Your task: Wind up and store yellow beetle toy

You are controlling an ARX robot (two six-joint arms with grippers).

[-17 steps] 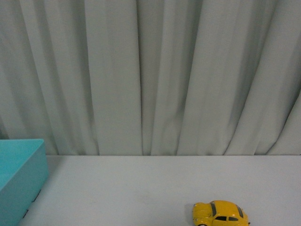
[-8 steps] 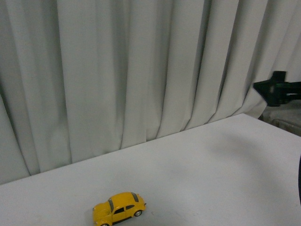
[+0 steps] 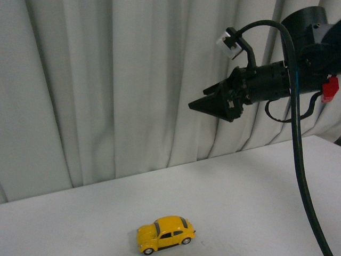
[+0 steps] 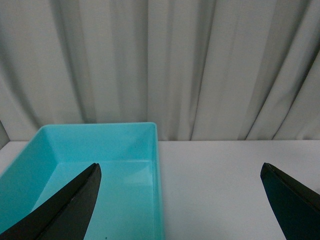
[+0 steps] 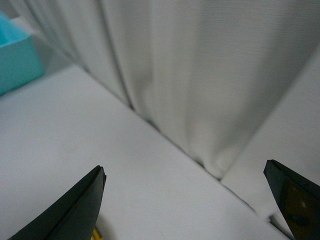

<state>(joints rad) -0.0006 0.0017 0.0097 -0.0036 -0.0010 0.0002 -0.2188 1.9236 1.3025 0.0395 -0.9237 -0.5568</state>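
Observation:
The yellow beetle toy (image 3: 165,233) stands on its wheels on the white table (image 3: 245,192), near the front edge in the front view. My right gripper (image 3: 200,106) is open and empty, high above the table, up and to the right of the toy, its tips pointing left. In the right wrist view the right gripper (image 5: 184,165) looks down at the table, and a yellow sliver of the toy (image 5: 95,234) shows beside one finger (image 5: 75,210). My left gripper (image 4: 180,166) is open and empty, hovering by the teal box (image 4: 100,165).
The teal open box is empty inside; it also shows at a far corner of the right wrist view (image 5: 15,55). A grey-white curtain (image 3: 106,90) hangs along the table's back edge. A black cable (image 3: 298,160) hangs down from the right arm.
The front view has swung sideways: the teal box left the picture and the toy now sits left of centre. My right arm has come into view at the upper right.

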